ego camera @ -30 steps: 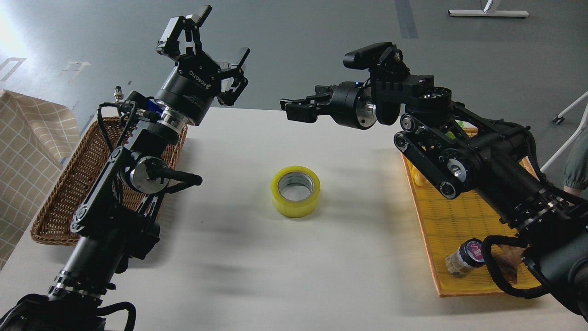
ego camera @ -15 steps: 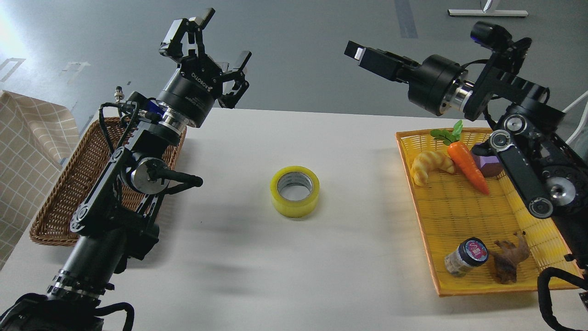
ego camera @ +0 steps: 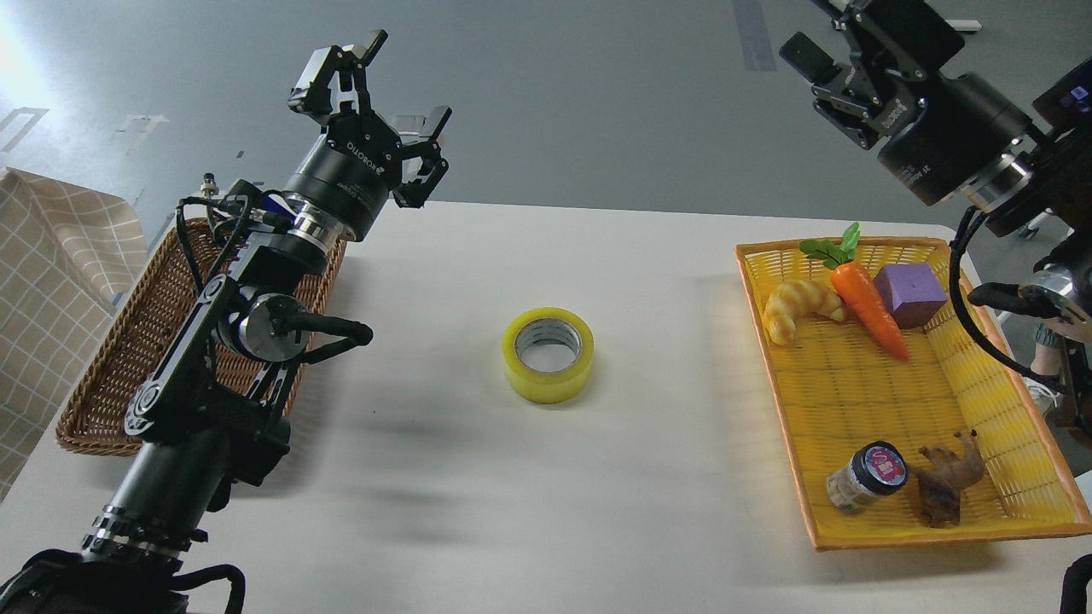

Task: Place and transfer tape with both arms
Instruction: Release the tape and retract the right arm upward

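Observation:
The tape (ego camera: 548, 354), a yellow roll with a grey-white core, lies flat on the white table (ego camera: 512, 512) near its middle, touched by nothing. My left gripper (ego camera: 384, 95) is raised above the table's far left edge, well up and left of the tape, open and empty. My right gripper (ego camera: 826, 38) is high at the top right, beyond the table's far edge and far from the tape. Its fingers are spread and empty, and one is partly cut off by the frame's top.
A brown wicker basket (ego camera: 102, 375) lies at the left under my left arm. A yellow tray (ego camera: 853, 409) at the right holds a croissant (ego camera: 798, 307), a carrot (ego camera: 866, 303), a purple cube (ego camera: 909, 292), a dark-lidded jar (ego camera: 863, 476) and a brown toy animal (ego camera: 943, 482).
My right arm has swung up and to the right, from over the table's middle to the top right corner, uncovering the tray. My left gripper shifted slightly left. The tape has not moved.

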You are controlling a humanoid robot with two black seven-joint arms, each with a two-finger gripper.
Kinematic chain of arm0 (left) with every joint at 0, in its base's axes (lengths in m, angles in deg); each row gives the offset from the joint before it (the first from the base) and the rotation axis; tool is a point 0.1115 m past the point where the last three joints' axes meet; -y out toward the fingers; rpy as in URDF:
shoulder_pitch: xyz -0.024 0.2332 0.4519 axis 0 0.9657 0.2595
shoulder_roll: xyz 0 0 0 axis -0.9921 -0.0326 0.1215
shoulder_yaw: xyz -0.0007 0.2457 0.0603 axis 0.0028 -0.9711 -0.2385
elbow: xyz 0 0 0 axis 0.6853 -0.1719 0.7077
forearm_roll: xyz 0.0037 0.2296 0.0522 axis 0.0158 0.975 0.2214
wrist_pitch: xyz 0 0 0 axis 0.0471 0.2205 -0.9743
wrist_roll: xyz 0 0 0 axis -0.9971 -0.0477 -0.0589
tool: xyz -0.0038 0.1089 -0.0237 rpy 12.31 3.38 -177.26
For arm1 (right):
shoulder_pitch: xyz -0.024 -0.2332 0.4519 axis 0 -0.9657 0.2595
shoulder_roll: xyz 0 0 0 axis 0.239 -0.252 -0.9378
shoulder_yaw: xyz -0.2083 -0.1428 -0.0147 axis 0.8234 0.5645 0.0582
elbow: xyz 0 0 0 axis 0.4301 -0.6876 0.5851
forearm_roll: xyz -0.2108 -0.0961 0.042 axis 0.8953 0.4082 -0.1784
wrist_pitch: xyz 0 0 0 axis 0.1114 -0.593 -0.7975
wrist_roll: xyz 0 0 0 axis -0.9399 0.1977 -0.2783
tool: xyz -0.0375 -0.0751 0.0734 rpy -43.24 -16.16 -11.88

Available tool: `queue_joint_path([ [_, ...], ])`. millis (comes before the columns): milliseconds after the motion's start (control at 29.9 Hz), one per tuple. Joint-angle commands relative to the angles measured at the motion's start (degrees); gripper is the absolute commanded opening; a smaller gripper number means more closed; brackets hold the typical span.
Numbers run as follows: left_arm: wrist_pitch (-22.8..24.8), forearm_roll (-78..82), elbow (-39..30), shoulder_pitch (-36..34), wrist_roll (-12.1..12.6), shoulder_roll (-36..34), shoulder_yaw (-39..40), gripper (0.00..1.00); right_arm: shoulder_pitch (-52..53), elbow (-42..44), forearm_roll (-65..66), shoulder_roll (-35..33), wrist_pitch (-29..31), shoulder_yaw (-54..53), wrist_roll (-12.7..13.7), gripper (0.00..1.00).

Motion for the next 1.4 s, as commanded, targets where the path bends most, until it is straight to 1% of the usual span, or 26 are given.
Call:
queue_joint_path([
  [0,-0.06,0.42,0.08,-0.14,-2.49,-0.93,-0.16,0.98,-0.51,0.21,-6.2,-0.39,-0.13,-0.27,1.71,1.0],
  [100,0.2,0.25,0.6,0.04,-5.83,-1.02,-0.25,0.98,-1.82,0.04,-10.68,0.49,-1.71,-2.02,1.71,1.0],
  [167,0.46,0.25,0.78,0.12,-7.07,-1.02,-0.6,0.98,-2.35,0.21,-12.36,1.01,-1.71,-2.64,1.71,1.0],
  [234,1.34,0.34,0.79,0.39,-9.52,-0.85,-1.04,0.98,-3.84,-0.4,-14.12,2.33,-1.28,-3.6,1.54,1.0],
  [301,2.48,0.34,0.79,0.39,-10.94,-0.84,-1.04,0.98,-5.42,-0.49,-14.91,3.12,-0.84,-4.92,1.1,1.0],
  [435,4.24,0.34,0.79,0.48,-11.3,-0.76,-0.96,0.98,-7.19,-0.67,-17.63,3.65,0.01,-5.98,0.05,1.0],
  [769,3.8,0.51,0.79,0.3,-11.21,-0.93,-1.04,0.98,-8.85,0.04,-24.32,3.13,0.01,-7.21,0.04,1.0],
  [870,4.07,0.6,0.79,0.39,-11.38,-0.76,-1.04,0.98,-9.73,0.12,-24.41,2.95,0.01,-7.21,0.04,1.0],
  [1104,4.33,0.95,0.79,0.47,-11.56,-1.2,-1.04,0.98,-10.53,1.0,-24.41,0.14,0.01,-7.04,0.13,1.0],
  [1137,4.33,1.04,0.79,0.48,-11.91,-1.11,-1.04,0.98,-10.7,1.0,-24.41,0.05,0.01,-7.04,0.13,1.0],
  [1237,4.33,4.11,0.7,0.48,-14.1,-0.93,-1.13,0.98,-11.14,0.65,-24.41,0.05,0.01,-6.86,0.13,1.0],
  [1271,3.98,7.08,0.7,0.39,-15.59,-0.76,-1.13,0.98,-11.14,0.65,-24.41,0.05,0.01,-6.69,0.13,1.0],
  [1338,3.72,10.86,0.7,0.48,-16.91,-0.32,-1.13,0.98,-11.14,0.65,-24.41,0.14,0.01,-6.69,0.22,1.0],
  [1371,3.63,11.84,0.7,0.48,-16.92,-0.23,-1.13,0.98,-11.05,0.65,-24.32,0.14,0.01,-6.77,0.22,1.0],
])
